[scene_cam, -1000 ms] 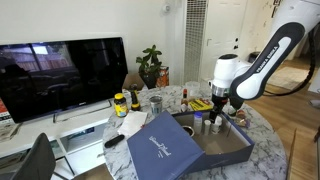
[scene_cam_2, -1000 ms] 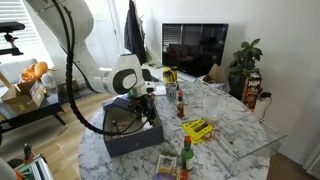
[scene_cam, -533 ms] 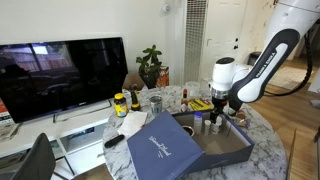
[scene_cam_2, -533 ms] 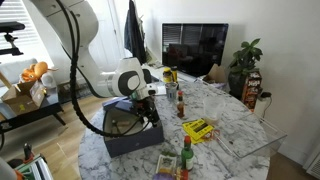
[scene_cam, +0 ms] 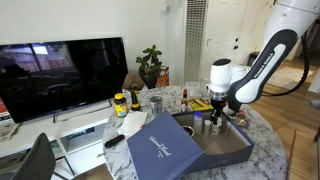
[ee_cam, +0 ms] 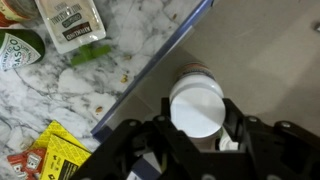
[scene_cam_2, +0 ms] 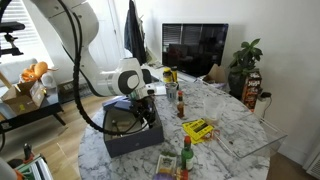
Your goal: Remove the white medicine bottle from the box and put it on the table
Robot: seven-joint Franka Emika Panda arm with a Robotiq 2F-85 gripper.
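Note:
In the wrist view, the white medicine bottle [ee_cam: 197, 105] stands upright inside the navy-blue box [ee_cam: 240, 40], close to its blue wall, and I look down on its round white cap. My gripper [ee_cam: 197, 118] is shut on it, a black finger [ee_cam: 163, 115] pressed against each side of the cap. In both exterior views the gripper [scene_cam: 218, 114] [scene_cam_2: 148, 110] reaches down into the open box [scene_cam: 222, 150] [scene_cam_2: 124, 142] on the marble table [scene_cam: 266, 140] [scene_cam_2: 232, 118]. The box's lid [scene_cam: 160, 146] with white script leans open.
Beside the box on the marble lie a green-labelled sauce bottle [ee_cam: 14, 50], a clear packet [ee_cam: 72, 22] and a yellow packet [ee_cam: 52, 156]. Sauce bottles [scene_cam_2: 185, 156] stand near the table's edge. A yellow-labelled jar [scene_cam: 120, 103], a TV [scene_cam: 60, 72] and a plant [scene_cam: 150, 64] lie beyond.
The arm has sunk slightly into the box, and the jaws have gone from open to shut on the white medicine bottle.

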